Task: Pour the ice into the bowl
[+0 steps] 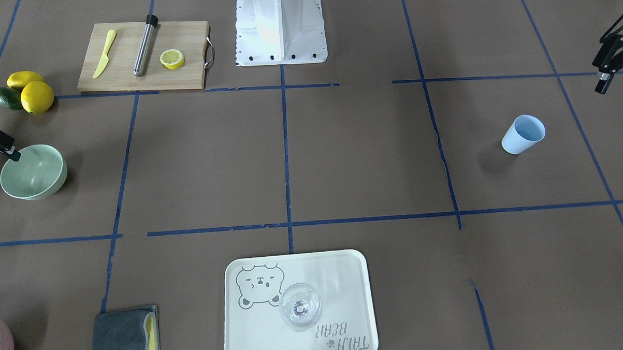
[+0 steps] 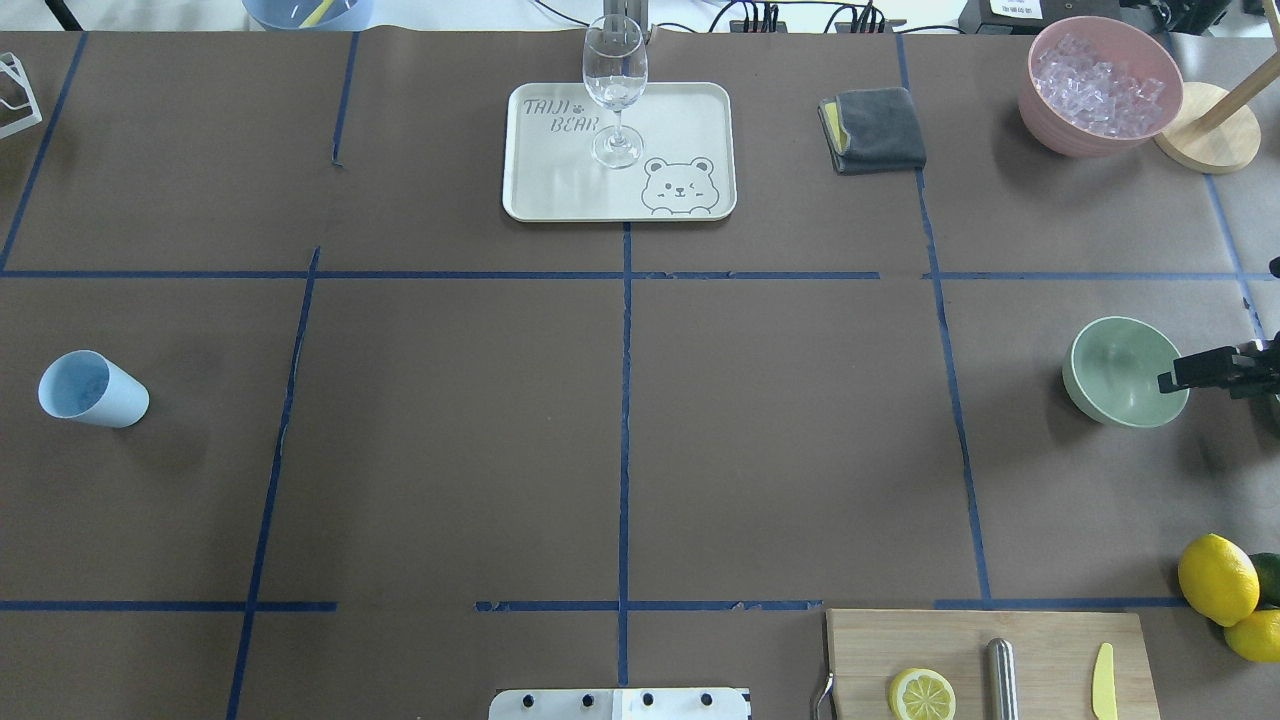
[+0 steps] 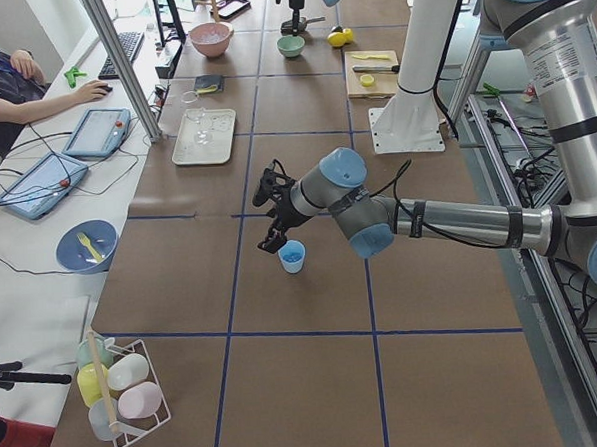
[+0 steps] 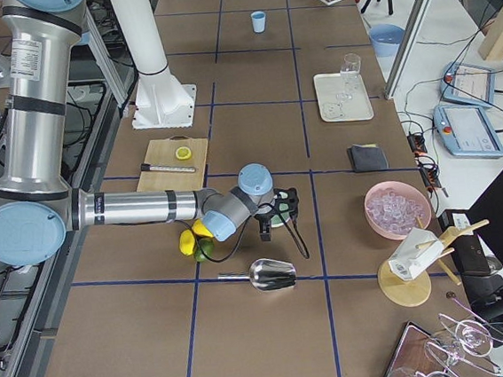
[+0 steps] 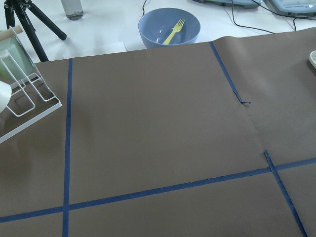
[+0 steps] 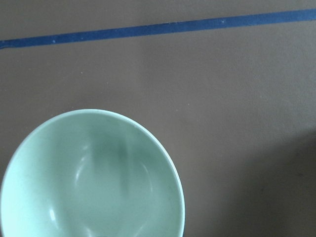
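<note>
Pale mint-green bowl (image 2: 1100, 392) at the right edge of the worktop (image 2: 780, 430), right gripper (image 2: 1185, 376) at its rim. Ice (image 2: 1095, 75) heaped in the pink bowl (image 2: 1058, 128), well apart. Left gripper (image 1: 603, 84) near the blue cup (image 1: 520, 136). Both sets of jaws are open.

ROBOTICS LAB: A left arm (image 3: 459, 220) and a right arm (image 4: 137, 207), both industrial models, reach out from a white pedestal (image 1: 280, 26) mounted on a tabletop (image 2: 450, 450) papered brown and gridded with blue tape (image 2: 624, 400). Alongside, an operator (image 3: 1, 84) sits at a bench with tablets (image 3: 98, 131) and a keyboard (image 3: 129, 52).
</note>
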You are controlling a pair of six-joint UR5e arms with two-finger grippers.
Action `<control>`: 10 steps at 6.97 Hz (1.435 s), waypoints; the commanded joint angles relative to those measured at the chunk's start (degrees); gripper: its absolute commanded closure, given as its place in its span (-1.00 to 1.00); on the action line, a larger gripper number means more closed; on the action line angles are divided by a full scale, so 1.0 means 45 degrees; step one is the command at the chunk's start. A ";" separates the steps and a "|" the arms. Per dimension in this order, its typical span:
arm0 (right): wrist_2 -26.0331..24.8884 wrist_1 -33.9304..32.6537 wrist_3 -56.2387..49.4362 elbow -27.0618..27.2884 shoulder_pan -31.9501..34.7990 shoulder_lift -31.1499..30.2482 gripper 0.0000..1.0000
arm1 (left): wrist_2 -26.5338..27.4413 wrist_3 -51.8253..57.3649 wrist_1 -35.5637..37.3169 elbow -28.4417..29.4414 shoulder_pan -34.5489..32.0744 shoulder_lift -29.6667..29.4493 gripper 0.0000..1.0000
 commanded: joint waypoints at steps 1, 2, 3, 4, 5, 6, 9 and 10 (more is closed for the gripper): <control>-0.0288 0.0286 0.0386 -0.0556 -0.0328 0.0289 -0.67 | 0.0408 -0.0068 -0.0050 -0.0091 0.0286 0.0145 -1.00; -0.0268 0.0286 0.0599 -0.0655 -0.0328 0.0465 0.30 | 0.0409 -0.0049 -0.0050 -0.0071 0.0307 0.0145 -1.00; -0.0249 0.0306 0.0582 -0.0637 -0.0328 0.0467 0.99 | 0.0429 -0.0049 -0.0050 -0.0071 0.0384 0.0145 -1.00; -0.0210 0.0306 0.0581 -0.0579 -0.0309 0.0467 1.00 | 0.0468 -0.0300 -0.0050 -0.0090 0.0424 0.0145 -1.00; -0.0113 0.0306 0.0581 -0.0481 -0.0309 0.0467 1.00 | 0.1242 -0.0612 -0.0089 -0.0091 0.0656 0.0145 -1.00; 0.0101 0.0306 0.0581 -0.0113 -0.0289 0.0409 1.00 | 0.1501 -0.1427 -0.0302 -0.0091 0.1123 0.0145 -1.00; 0.1330 0.0209 0.1067 0.1156 0.0060 0.0310 1.00 | 0.4345 -0.3462 -0.0751 -0.0091 0.3893 0.0514 -1.00; 0.1778 0.0092 0.1766 0.1663 0.0275 0.0446 1.00 | 0.5205 -0.3525 -0.1739 -0.0091 0.4384 0.1231 -1.00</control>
